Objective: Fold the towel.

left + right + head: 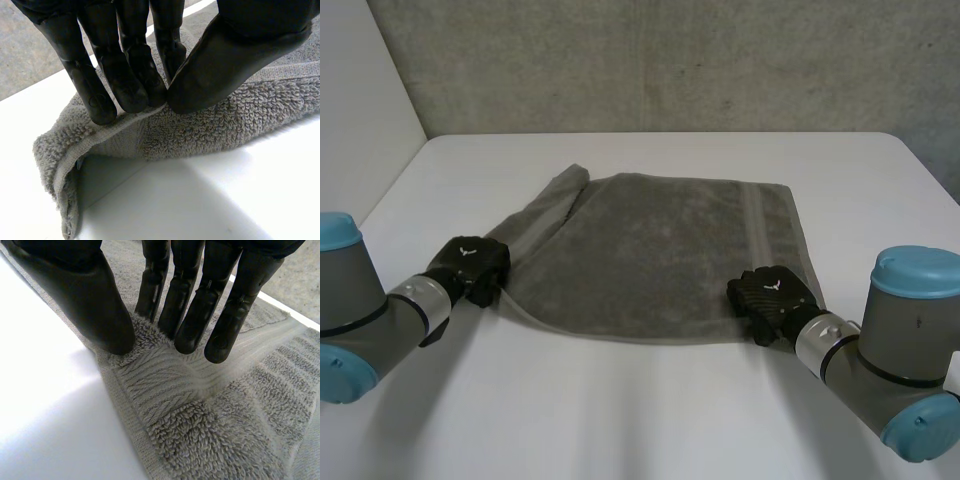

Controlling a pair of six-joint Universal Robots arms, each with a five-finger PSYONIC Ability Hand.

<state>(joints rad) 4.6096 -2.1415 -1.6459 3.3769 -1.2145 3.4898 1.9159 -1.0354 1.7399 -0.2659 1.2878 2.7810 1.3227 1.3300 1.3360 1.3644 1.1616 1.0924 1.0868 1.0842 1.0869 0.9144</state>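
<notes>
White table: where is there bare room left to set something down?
Bare white table runs nearer than the grey terry towel, between it and the far wall, and beyond its right edge. Crowded: the near corners, where the black left hand and right hand pinch it.

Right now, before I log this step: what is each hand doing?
Left hand: shut on the towel, pinching its near left corner.
Right hand: shut on the towel, pinching by its near right corner.
</notes>
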